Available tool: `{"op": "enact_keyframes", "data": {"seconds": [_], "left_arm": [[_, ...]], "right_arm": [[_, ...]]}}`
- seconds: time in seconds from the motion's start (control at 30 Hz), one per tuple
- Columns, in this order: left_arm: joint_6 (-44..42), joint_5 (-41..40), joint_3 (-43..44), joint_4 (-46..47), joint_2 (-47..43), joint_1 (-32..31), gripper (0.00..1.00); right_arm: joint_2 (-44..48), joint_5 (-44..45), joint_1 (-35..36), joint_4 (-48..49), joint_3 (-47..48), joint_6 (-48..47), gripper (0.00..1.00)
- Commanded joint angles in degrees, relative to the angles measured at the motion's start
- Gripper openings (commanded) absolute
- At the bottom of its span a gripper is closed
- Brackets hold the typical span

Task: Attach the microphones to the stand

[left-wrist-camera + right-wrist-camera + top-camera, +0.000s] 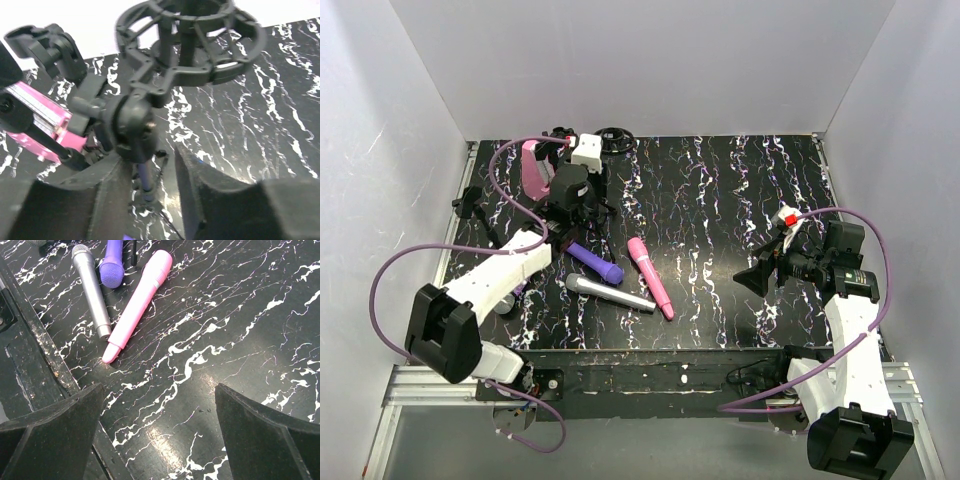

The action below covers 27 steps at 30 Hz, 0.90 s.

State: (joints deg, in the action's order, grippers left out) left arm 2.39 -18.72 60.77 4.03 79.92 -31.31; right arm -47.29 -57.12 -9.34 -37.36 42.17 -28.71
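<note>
**Three microphones down, stand holds none**

We see the dark purple microphone [597, 264], the pink microphone [651, 277] and the silver-grey microphone [610, 294] lying flat, close together. The silver-grey one's tail ends just beside the pink one. Behind them is the black stand [135, 125], its ring-shaped cradle [200, 75] holding no microphone.

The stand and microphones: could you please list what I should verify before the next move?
1. Left pincer straddles the joint of the stand: ok.
2. Its grip there is firm: cannot tell.
3. The ring on the stand holds no microphone: ok.
4. Right pincer open and empty: ok.
5. Pink microphone, silver-grey microphone and purple microphone lie ungripped on the table: ok.
</note>
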Motion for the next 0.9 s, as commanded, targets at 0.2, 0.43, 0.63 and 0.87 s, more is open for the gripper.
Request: {"op": "enact_keyframes", "data": {"seconds": [0.2, 0.43, 0.63, 0.87], "left_arm": [[-4.24, -1.76, 2.59, 5.81, 3.4, 0.99, 0.0], [-7.22, 6.05, 11.1, 5.29, 5.94, 1.43, 0.0], [-7.85, 13.87, 21.91, 3.97, 11.83, 1.43, 0.0], [-2.83, 24.69, 28.34, 5.46, 16.4, 0.81, 0.0]], "right_arm": [[1.32, 0.17, 0.03, 0.98, 0.45, -0.65, 0.98], [1.76, 0.35, -0.06, 1.07, 0.45, -0.91, 0.98], [2.02, 0.43, -0.15, 0.8, 0.37, -1.17, 0.98], [2.38, 0.26, -0.15, 0.89, 0.28, -1.26, 0.98]]}}
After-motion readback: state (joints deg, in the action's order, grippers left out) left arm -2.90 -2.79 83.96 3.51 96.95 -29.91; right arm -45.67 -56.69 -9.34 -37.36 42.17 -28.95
